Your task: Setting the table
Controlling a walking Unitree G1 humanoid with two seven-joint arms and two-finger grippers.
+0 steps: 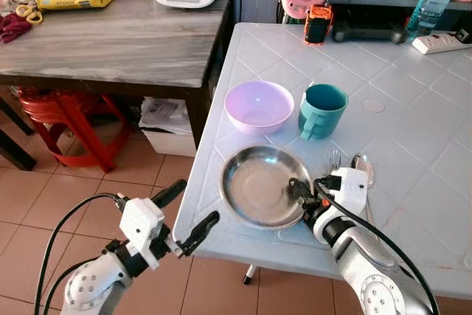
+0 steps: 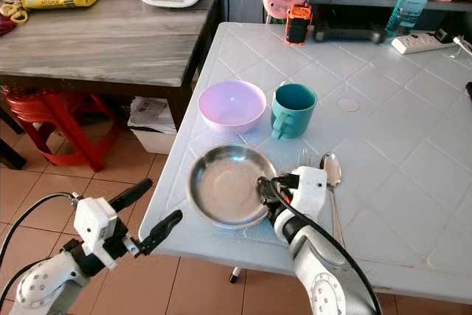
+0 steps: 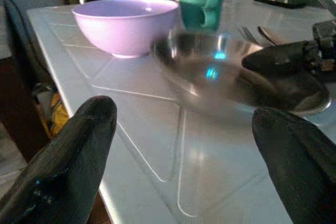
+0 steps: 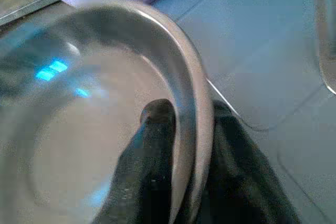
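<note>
Table (image 1: 413, 123): white tiled top, place setting mostly laid at its near left corner. Steel plate (image 1: 259, 186) is held tilted near the edge. Purple bowl (image 1: 259, 105) just beyond it on the far side, teal mug (image 1: 321, 111) just right of the bowl. Fork (image 1: 335, 158) and spoon (image 1: 363, 167) lie right of the plate, parallel.

My read: the setting is nearly done. Plate looks like the piece in hand, being placed or nudged. What's left is setting it down flat and letting go of it, maybe squaring it up to the cutlery.

Right gripper (image 1: 304, 192): at the plate's right rim, fingers pinching it, one finger inside the dish and one under the outside, clear in the right wrist view. Left gripper (image 1: 193, 217): off the table's near left edge, over the floor, fingers spread wide and holding nothing, pointed at the plate.

Hard to make out:
- The plate is blurred in the left wrist view, so it may be moving; can't confirm.
- Cutlery handles run behind the right arm, near ends not visible.
- Can't tell whether the plate's right edge is lifted off the table or resting.
- Wooden table (image 1: 110, 35) far left holds a yellow pack and another bowl, cut off by the frame edge; not sure they belong to this job.
</note>
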